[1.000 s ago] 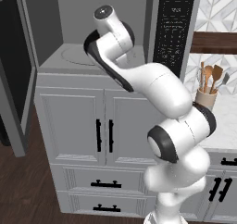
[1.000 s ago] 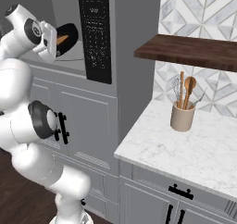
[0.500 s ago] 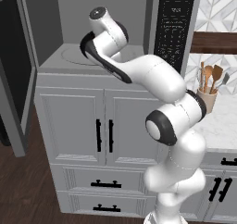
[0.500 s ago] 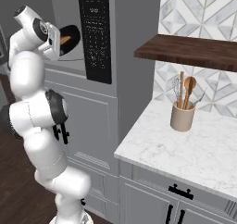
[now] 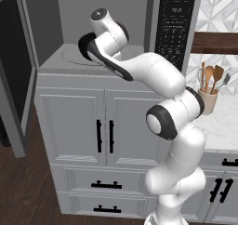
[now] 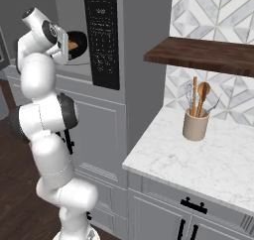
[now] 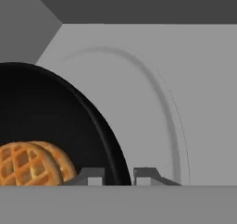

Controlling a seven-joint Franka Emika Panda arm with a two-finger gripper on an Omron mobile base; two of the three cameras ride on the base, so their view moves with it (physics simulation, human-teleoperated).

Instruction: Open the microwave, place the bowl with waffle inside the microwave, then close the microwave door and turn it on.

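End effector (image 7: pixel 118 176), seen in the hand view, shows two small grey fingertips (image 7: pixel 92 177) standing close on either side of the rim of the black bowl (image 7: pixel 55 121), one tip inside the rim and one outside, pinching that thin edge. In the left base view the white arm reaches up and into the open grey cavity of the microwave (image 5: pixel 51 29), with the hand low over the round turntable (image 5: pixel 74 56). The microwave door (image 5: pixel 16 75) stands swung wide to the left, its dark window facing the room. In the right base view the bowl appears as a dark disc just beside the black keypad panel (image 6: pixel 102 35), inside the cavity; whether it rests on the turntable or hangs just above it cannot be told. The waffle (image 7: pixel 30 165), golden-orange with a grid pattern, lies in the bowl near the pinched edge, and it looks like two rounds overlapping. The bowl seems light, rigid and smooth, so a rim pinch should carry it, but a grip on one side lets it tip, and the loose waffle could slide if it tilts. It is best kept level and set down flat before letting go. On the marble surface (image 6: pixel 198 159) to the right stands a beige utensil crock (image 6: pixel 195 125), well apart from the work.
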